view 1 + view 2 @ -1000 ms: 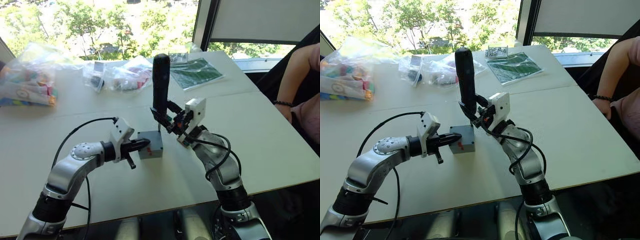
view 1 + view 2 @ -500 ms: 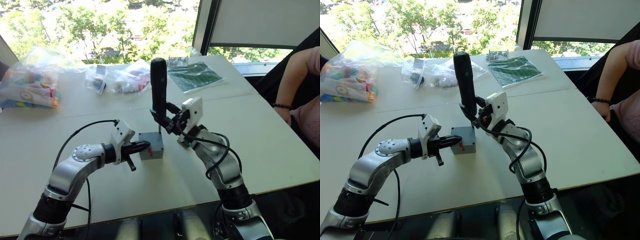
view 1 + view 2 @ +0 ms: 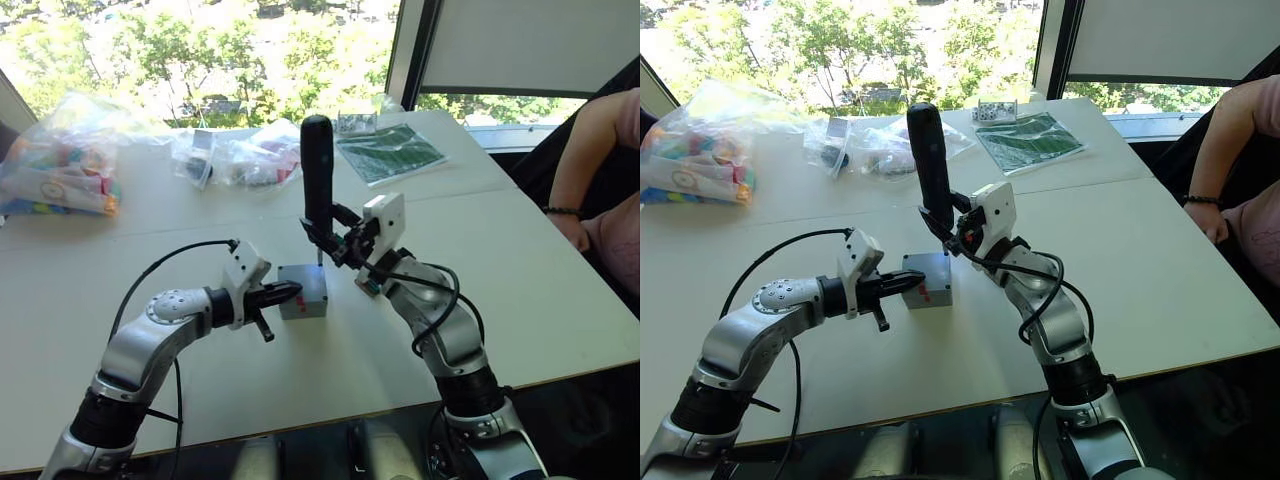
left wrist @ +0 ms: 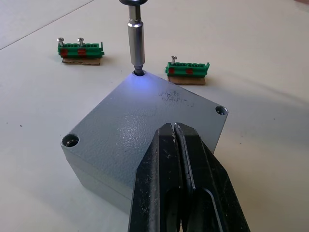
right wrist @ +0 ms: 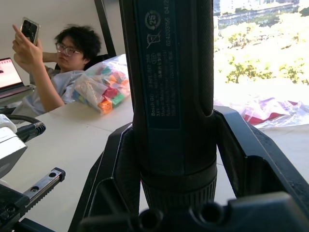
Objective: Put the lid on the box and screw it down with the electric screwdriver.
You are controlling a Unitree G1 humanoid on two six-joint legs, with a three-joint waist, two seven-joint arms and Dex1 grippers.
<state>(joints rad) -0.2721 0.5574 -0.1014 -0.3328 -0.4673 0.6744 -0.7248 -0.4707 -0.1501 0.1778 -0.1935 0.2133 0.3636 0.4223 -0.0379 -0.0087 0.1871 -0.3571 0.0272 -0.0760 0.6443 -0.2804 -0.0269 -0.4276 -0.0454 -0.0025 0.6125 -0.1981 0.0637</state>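
- table (image 3: 560, 300): big white top, everything sits on it; a person's arm (image 3: 585, 160) at its far right edge
- bags (image 3: 60, 160): clear plastic bags of coloured parts at the far left; more bags (image 3: 245, 155) mid-far, near a green sheet (image 3: 390, 148)
- second person (image 5: 67, 67) in the right wrist view, seated beyond the table, holding up a phone, laptop beside
- right gripper (image 3: 945, 225): fingers clamped round the lower part of the screwdriver, one on each side
- left gripper (image 3: 285, 292): fingers pressed together, holding nothing; tips lie over the middle of the lid; cannot tell if they touch it
- screwdriver (image 3: 318, 170): dark, upright, roughly vertical, above the box's far side; metal bit (image 4: 135, 41) points down into the lid's far corner hole, bluish glow on the lid around the tip
- box (image 3: 303, 292): grey, mid-table between the two grippers, red mark on the near side
- lid (image 4: 145, 125): grey, seated flat on top of the box, edges lined up; screw heads seen in two corner holes (image 4: 71, 141)
- two small green terminal strips (image 4: 80, 50) with red spots and upright screws, on the table beyond the box, apart from it
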